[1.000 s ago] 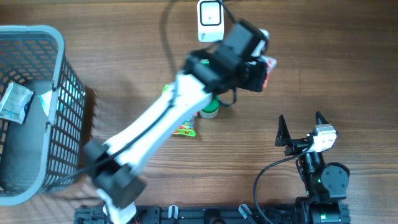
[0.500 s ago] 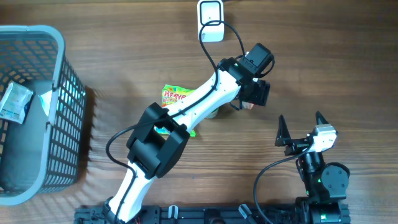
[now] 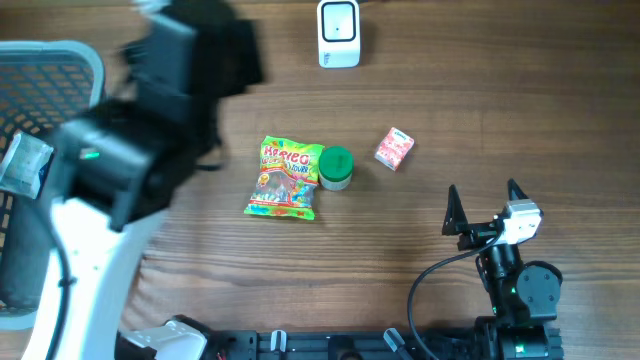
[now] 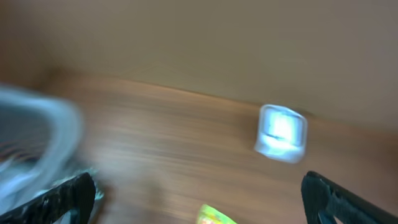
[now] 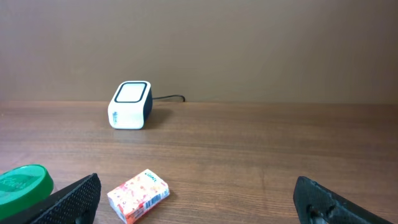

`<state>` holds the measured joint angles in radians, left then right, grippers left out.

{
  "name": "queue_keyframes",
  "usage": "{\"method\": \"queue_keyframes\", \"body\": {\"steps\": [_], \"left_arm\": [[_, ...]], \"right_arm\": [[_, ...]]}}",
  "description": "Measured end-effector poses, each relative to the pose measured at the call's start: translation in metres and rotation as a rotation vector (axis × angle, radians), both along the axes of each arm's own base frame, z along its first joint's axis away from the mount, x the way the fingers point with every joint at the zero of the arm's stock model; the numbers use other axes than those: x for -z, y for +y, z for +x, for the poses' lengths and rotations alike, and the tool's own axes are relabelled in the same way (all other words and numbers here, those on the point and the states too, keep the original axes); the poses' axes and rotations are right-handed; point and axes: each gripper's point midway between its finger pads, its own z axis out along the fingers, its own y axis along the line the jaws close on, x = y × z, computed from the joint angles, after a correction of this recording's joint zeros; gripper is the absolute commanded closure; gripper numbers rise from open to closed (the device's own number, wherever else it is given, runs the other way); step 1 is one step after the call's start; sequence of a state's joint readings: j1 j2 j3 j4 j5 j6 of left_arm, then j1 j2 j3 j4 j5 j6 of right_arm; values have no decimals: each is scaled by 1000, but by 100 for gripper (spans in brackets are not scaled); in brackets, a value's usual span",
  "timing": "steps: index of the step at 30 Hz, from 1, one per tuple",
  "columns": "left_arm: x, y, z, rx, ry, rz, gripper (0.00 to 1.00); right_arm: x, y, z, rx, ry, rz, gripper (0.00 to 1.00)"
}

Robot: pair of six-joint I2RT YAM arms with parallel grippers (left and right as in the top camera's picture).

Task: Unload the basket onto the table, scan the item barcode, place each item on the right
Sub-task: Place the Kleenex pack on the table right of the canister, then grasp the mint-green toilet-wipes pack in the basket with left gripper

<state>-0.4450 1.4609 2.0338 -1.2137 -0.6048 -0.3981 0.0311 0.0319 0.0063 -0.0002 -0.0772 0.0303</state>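
Overhead, we see the box (image 3: 394, 149) lying loose, long axis slanted, between the scanner (image 3: 339, 33) and the right gripper (image 3: 487, 205), whose fingers are spread. The blurred left arm (image 3: 150, 120) is well off. Left wrist: left gripper (image 4: 196, 190) spread, seemingly empty. Right wrist: the box sits ahead-left, so the right arm is nearer.

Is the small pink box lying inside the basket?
No, the small pink box lies on the table near the green lid, far from the basket.
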Motion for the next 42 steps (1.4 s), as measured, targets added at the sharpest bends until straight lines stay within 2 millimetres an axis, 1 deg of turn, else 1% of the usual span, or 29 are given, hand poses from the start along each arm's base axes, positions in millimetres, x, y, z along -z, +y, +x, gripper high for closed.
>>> {"method": "queue_keyframes", "body": {"steps": [1,2,3,4,5,6,7,9,10,11,12,14,17,19,21,23,26,29,35,42], "left_arm": [[6,38,-9,-151,22,-20,0],[24,98,-29,-425,63,-90,0],[28,121,-38,-541,57,-145,0],[43,146,-58,-691,92,-210,0],[53,189,-83,-947,51,-325,0],[56,200,-89,-1017,27,-380,0],[66,227,-104,-1170,-17,-500,0],[77,246,-109,-1256,-54,-605,0],[89,259,-114,-1314,-54,-649,0],[103,269,-115,-1352,-44,-687,0],[120,274,-111,-1378,-19,-722,0],[144,280,-103,-1416,9,-761,0],[196,286,-86,-1515,68,-834,0],[223,287,-81,-1605,99,-878,0],[238,290,-76,-1644,114,-890,0],[268,295,-66,-1690,169,-889,0],[286,297,-62,-1716,207,-883,0],[295,298,-62,-1729,234,-876,0],[305,300,-62,-1739,259,-857,0],[305,302,-61,-1739,251,-851,0]], "right_arm": [[0,0,0,0,0,0,0],[0,0,0,0,1,0,0],[0,0,0,0,0,0,0],[0,0,0,0,0,0,0],[0,0,0,0,0,0,0],[0,0,0,0,0,0,0],[0,0,0,0,0,0,0],[0,0,0,0,1,0,0],[0,0,0,0,1,0,0],[0,0,0,0,0,0,0],[0,0,0,0,1,0,0],[0,0,0,0,0,0,0],[0,0,0,0,1,0,0],[0,0,0,0,0,0,0],[0,0,0,0,0,0,0],[0,0,0,0,0,0,0],[0,0,0,0,0,0,0],[0,0,0,0,0,0,0],[0,0,0,0,0,0,0],[0,0,0,0,0,0,0]]}}
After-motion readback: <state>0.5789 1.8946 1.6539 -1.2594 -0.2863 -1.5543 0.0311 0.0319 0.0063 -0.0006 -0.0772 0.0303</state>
